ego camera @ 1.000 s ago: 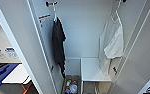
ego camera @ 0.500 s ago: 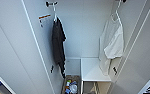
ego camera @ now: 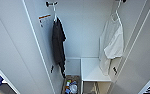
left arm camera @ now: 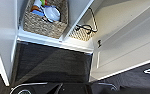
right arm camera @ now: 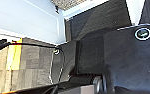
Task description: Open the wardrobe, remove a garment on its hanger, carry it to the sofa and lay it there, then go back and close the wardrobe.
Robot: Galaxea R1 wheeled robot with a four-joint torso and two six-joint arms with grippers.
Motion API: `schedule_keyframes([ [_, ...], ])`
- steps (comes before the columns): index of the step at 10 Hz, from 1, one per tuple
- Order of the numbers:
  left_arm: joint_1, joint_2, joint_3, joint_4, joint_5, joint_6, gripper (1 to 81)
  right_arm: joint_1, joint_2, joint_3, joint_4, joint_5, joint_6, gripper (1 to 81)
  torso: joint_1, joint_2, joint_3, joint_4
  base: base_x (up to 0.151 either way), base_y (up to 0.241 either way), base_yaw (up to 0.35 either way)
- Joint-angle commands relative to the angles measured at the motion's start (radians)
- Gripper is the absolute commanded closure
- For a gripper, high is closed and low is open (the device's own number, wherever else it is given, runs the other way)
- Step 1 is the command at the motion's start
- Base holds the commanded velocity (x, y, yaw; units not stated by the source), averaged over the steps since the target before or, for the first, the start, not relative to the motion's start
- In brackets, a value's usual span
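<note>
Two doors of the wardrobe (ego camera: 13, 55) stand swung wide in the head view, so the opening step looks nearly done. Compared with the pictures of a second and half a second ago, the left door fills more of the frame and the blue shape at the lower left has slid toward the edge; that is the left door swinging, not the camera moving. It suggests the robot is still swinging the left door open. The white T-shirt (ego camera: 112, 45) hangs at the right of the cabinet on its white hanger (ego camera: 116, 13), hooked near the top, above a white shelf (ego camera: 92, 71). A black shirt (ego camera: 58, 45) hangs at the left from a rail (ego camera: 51, 3). Below, a woven basket (ego camera: 70, 86) holds coloured items. Neither garment has been touched yet, by the look of it.

From the left wrist, that same basket (left arm camera: 44, 21) sits in the wardrobe's bottom compartment, with dark carpet (left arm camera: 53, 65) in front and an open door at the side. I cannot tell how the left gripper's fingers stand.

From the right wrist, a white door panel (right arm camera: 23, 22) and carpet show beyond the robot's dark plate, with a black cable (right arm camera: 31, 45) across. The right gripper's state I cannot tell either.
</note>
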Motion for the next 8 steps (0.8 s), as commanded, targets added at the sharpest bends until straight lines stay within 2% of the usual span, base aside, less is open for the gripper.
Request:
schedule_keyframes([
  [1,0.050,-0.137,0.171,0.281,0.146,-0.027,1.0,0.068,0.020,-0.044,-0.124,-0.113,-0.001,1.0,0.000,0.000,0.000,0.000,0.000,0.000,0.000],
  [3,0.098,-0.137,0.187,0.436,0.201,-0.029,1.0,0.099,0.049,-0.073,-0.254,-0.204,-0.011,1.0,0.000,0.000,0.000,0.000,0.000,0.000,0.000],
  [4,0.110,-0.129,0.181,0.460,0.213,-0.029,1.0,0.113,0.063,-0.089,-0.332,-0.237,-0.013,1.0,0.000,0.000,0.000,0.000,0.000,0.000,0.000],
  [7,0.124,-0.050,0.090,0.472,0.296,-0.024,1.0,0.148,0.099,-0.110,-0.641,-0.322,-0.013,1.0,0.000,0.000,0.000,0.000,0.000,0.000,0.000],
  [8,0.124,-0.018,0.043,0.470,0.298,-0.021,1.0,0.159,0.116,-0.103,-0.772,-0.408,-0.014,1.0,0.000,0.000,0.000,0.000,0.000,0.000,0.000],
])
